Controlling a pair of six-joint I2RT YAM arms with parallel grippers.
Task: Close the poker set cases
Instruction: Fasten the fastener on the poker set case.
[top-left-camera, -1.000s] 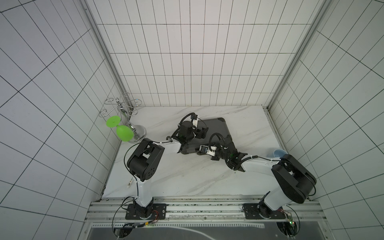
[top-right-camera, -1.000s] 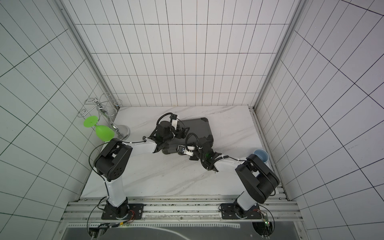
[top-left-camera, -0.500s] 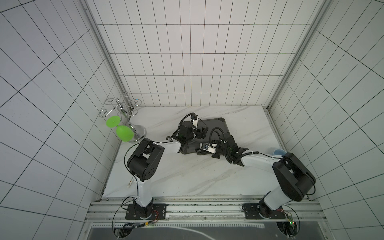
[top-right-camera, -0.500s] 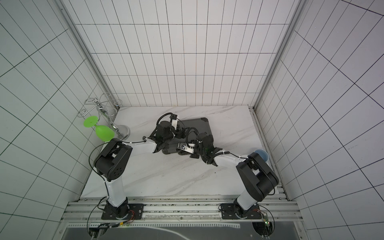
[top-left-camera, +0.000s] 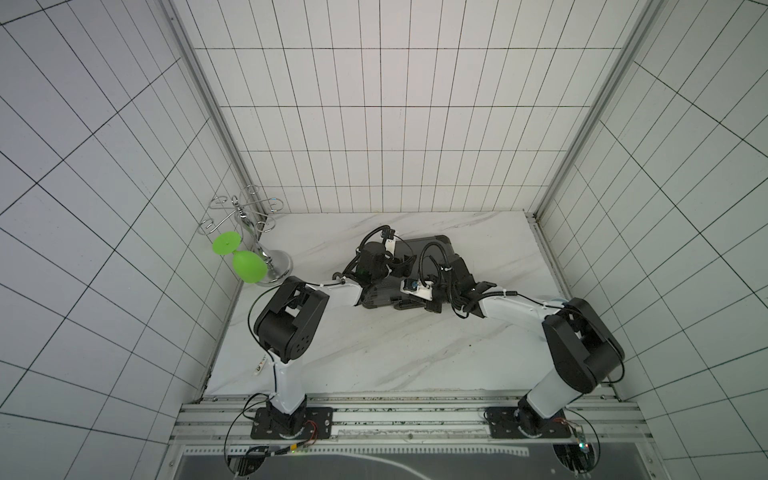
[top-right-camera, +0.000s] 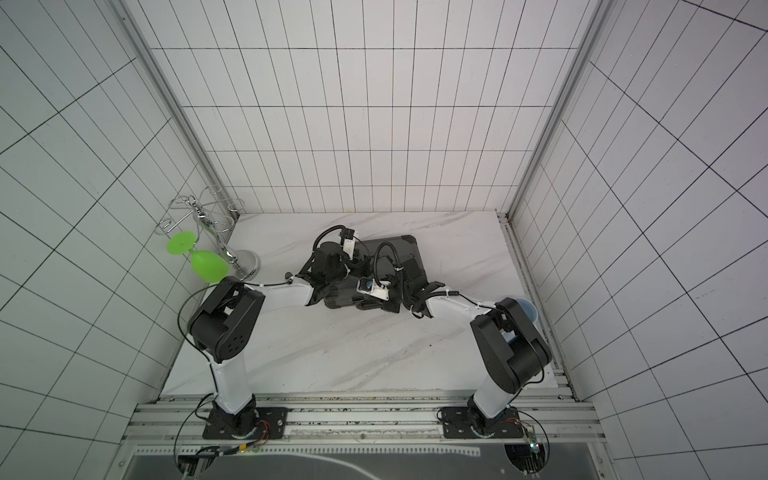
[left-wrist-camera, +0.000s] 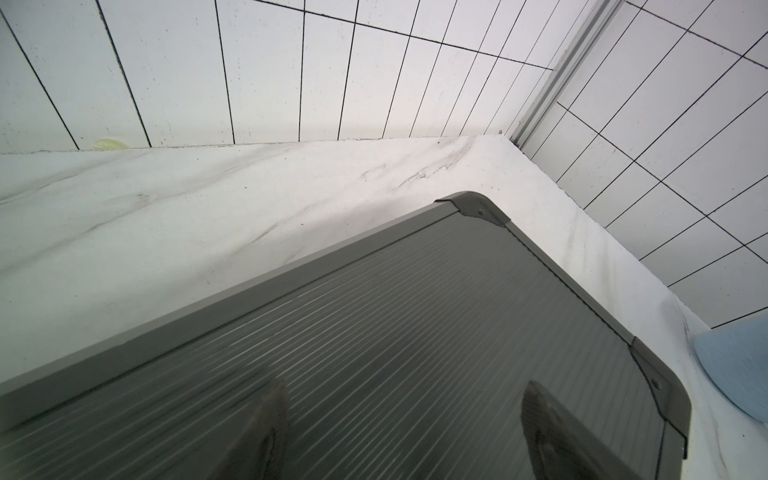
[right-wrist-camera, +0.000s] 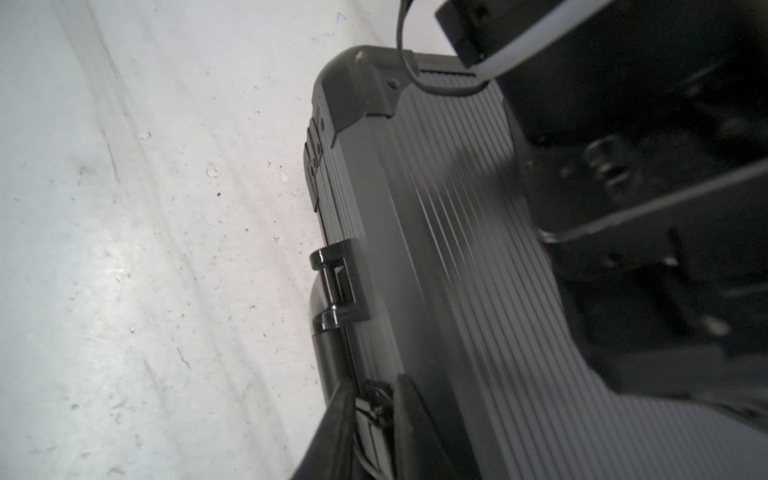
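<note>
Poker set case (left-wrist-camera: 415, 332) is lying flat on the tabletop (top-left-camera: 374, 353), mid-scene toward the far wall, lid down. Risk: the near-edge latch (right-wrist-camera: 374, 411) may be failing to catch, and a sideways push there could be sliding the case or lifting the lid. Left gripper (left-wrist-camera: 405, 390) is sitting spread and empty over the ribbed lid, arm reaching in from the left. Right gripper (right-wrist-camera: 372, 386) is straddling the latch, jaws narrowly parted, grip unconfirmed, arm stretching low from the right.

Dark ribbed case (right-wrist-camera: 436, 249), lid down, on marble table (right-wrist-camera: 145, 249), right claw (right-wrist-camera: 370, 401) straddling a latch (right-wrist-camera: 375, 411) beside the handle (right-wrist-camera: 328, 357)
</note>
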